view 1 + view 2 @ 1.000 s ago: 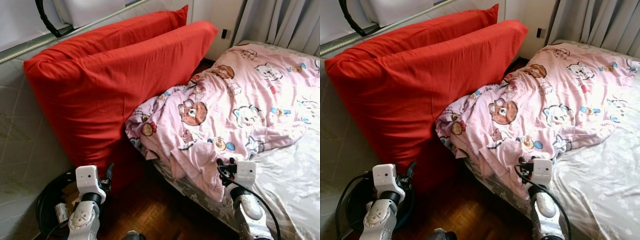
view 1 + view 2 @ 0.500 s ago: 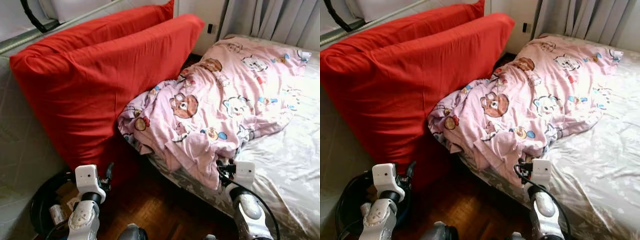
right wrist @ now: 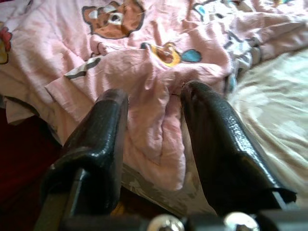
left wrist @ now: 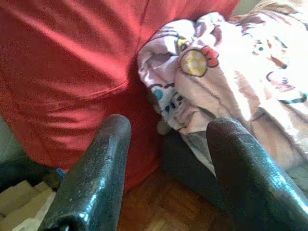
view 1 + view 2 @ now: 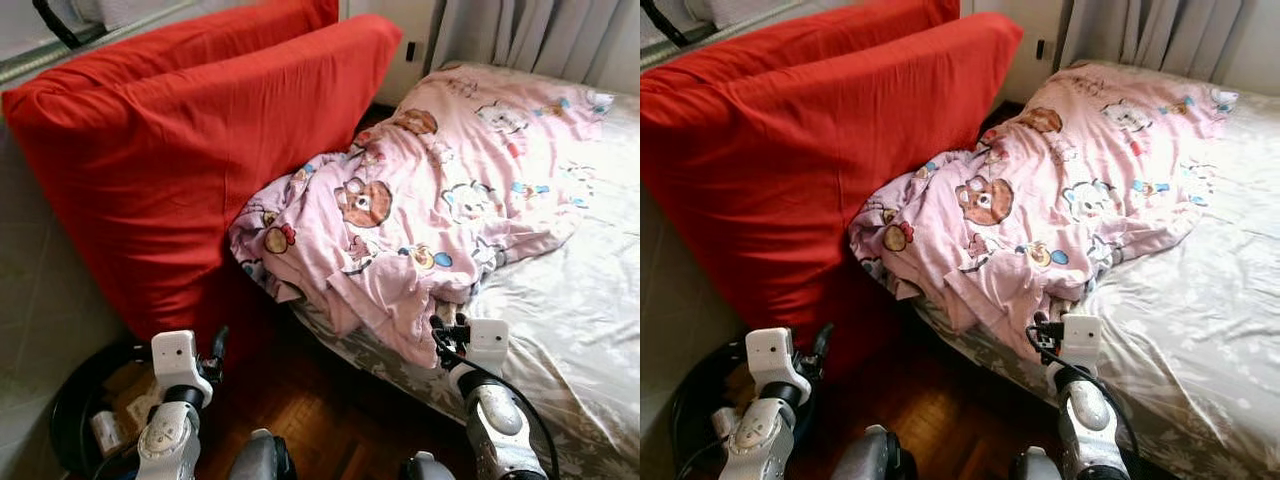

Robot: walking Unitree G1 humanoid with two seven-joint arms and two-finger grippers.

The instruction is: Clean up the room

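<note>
The crumpled pink cartoon-print blanket lies centre frame on the bed, beside big red cushions; both the left gripper and right gripper hover open and empty, so approaching seems underway; next, grasp its edge.

Dark wood parquet floor runs beneath and between the left gripper and the right gripper. A pale patterned bedsheet spreads just beyond the right gripper and off to its right. Far ahead of it, grey curtains hang past the bed's end, with a dark wall outlet beside them.
</note>
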